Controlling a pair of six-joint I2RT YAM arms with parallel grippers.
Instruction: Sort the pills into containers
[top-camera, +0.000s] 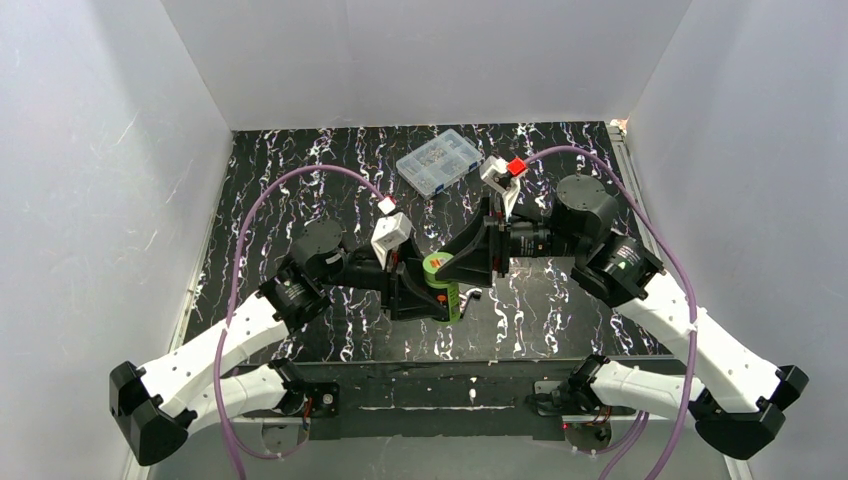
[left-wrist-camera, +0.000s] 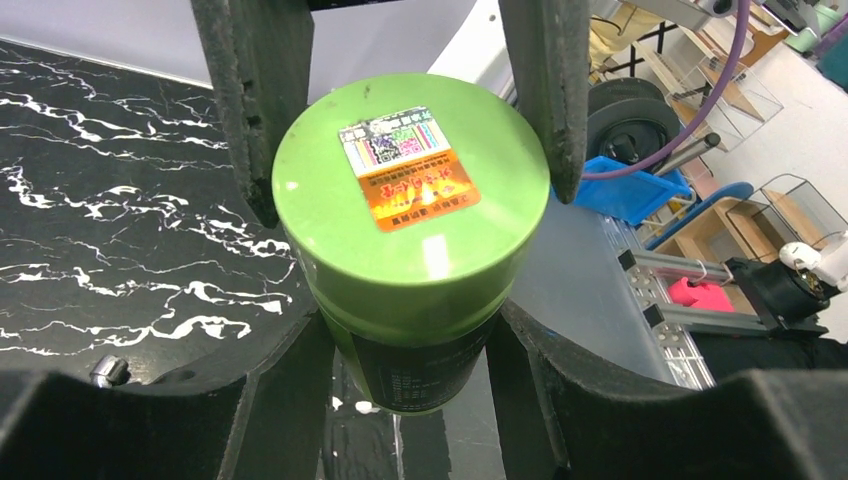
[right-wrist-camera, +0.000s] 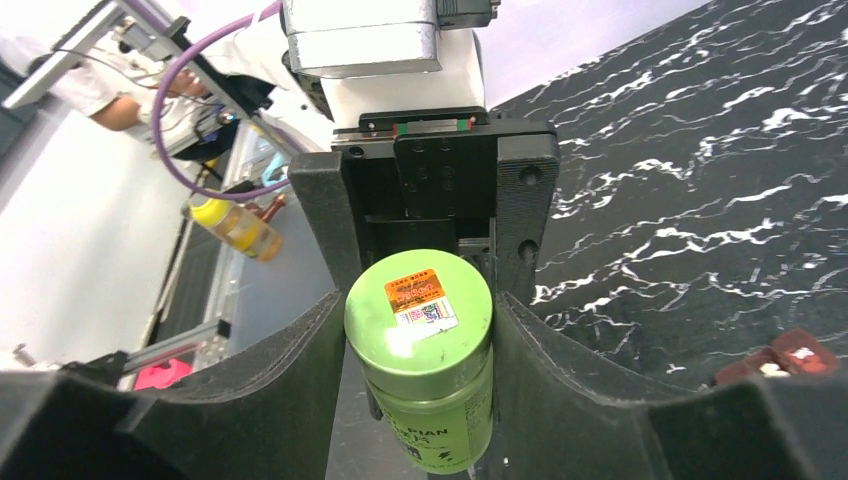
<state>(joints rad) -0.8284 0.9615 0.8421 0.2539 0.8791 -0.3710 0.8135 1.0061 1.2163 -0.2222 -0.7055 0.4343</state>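
Opening the dark bottle (top-camera: 447, 300) is, by our reading, the step in hand.

1. Dark bottle: cap uppermost, over the middle of the counter (top-camera: 300, 160), held between the two arms.
2. Green cap (left-wrist-camera: 410, 190): seated on the bottle, with a printed sticker on top.
3. Left tool (left-wrist-camera: 410, 335): clenched on the bottle's body below the cap.
4. Right tool (right-wrist-camera: 420, 300): clenched on the green cap from the opposite side, a finger touching its rim on either side.
5. Next move, as we judge it: the right tool twists the cap while the left holds the body fast, then lifts it off. A slack hold below would let the whole bottle spin.
6. Clear compartment box (top-camera: 438, 160): at the far side of the counter, well apart from the bottle.
7. Small reddish object (right-wrist-camera: 790, 355): cut by the edge of the right wrist view. It may be the amber bottle, but we cannot tell.

Nothing stands in the way of the cap. Only the two arms, meeting head-on, crowd the middle.
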